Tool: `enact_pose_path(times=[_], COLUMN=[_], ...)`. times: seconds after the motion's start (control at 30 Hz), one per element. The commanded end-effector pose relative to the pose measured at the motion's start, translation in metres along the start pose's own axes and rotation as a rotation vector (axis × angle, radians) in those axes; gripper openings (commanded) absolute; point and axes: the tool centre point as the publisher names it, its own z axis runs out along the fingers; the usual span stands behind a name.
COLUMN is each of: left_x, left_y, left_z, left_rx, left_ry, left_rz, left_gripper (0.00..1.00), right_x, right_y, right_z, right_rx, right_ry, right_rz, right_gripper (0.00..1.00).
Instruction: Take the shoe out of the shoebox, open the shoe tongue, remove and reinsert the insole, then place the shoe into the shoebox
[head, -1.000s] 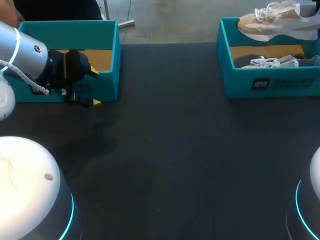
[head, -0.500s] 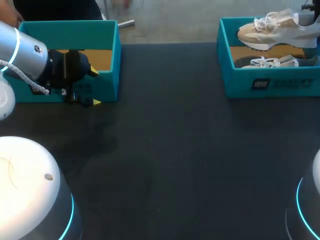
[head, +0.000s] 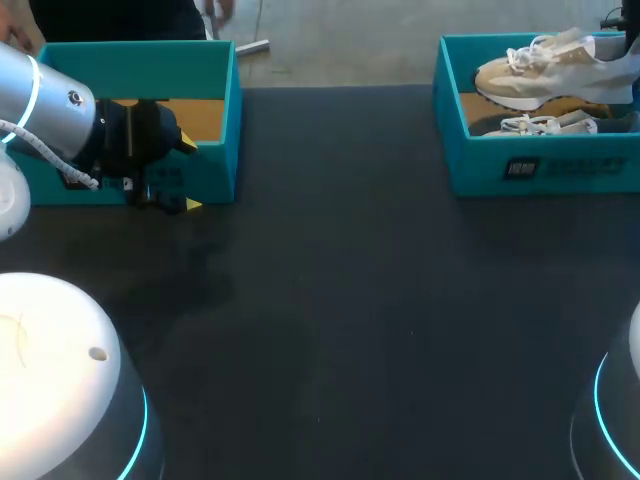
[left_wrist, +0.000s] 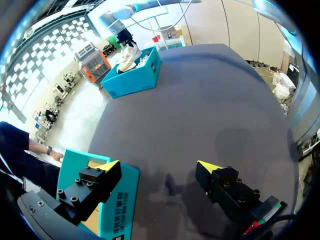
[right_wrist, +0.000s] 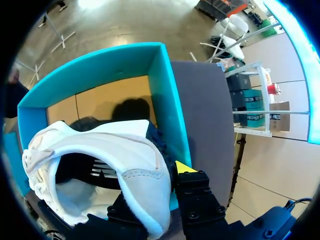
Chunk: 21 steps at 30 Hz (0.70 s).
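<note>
The right gripper (right_wrist: 167, 175) is clamped on the heel collar of a white and beige sneaker (head: 545, 72). One yellow tip shows outside the heel; the other finger is hidden behind the shoe. The sneaker hangs over the open teal shoebox (head: 545, 170) at the far right of the table (head: 350, 300), lower than a second ago, when it rode above the box's far wall. A second sneaker (head: 540, 125) lies on the cardboard floor of the shoebox, below the held one and against the near wall.

At the far left, the left gripper (head: 189, 176) has not moved. Its fingers are spread wide and hold nothing. One yellow tip sits over the near right corner of the left teal box (head: 226, 100), the other over the dark table just beside that box. The left arm (head: 40, 100) crosses in front of the box and hides much of its near wall.

In all: two teal boxes well apart, two sneakers, both at the right box, and two arms.
</note>
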Motion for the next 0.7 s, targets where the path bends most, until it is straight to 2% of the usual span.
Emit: enact_pose_path(times=[0.03,0.7], left_x=[0.000,0.000], left_y=[0.000,0.000], left_z=[0.000,0.000], left_rx=[-0.004,-0.004], left_ry=[0.000,0.000], left_rz=[0.001,0.001], left_gripper=[1.00,1.00], right_x=[0.000,0.006], right_y=[0.003,-0.005], right_z=[0.004,0.020], right_rx=[0.003,0.035], right_ry=[0.003,-0.002], right_rz=[0.003,-0.009], right_gripper=[0.00,0.00])
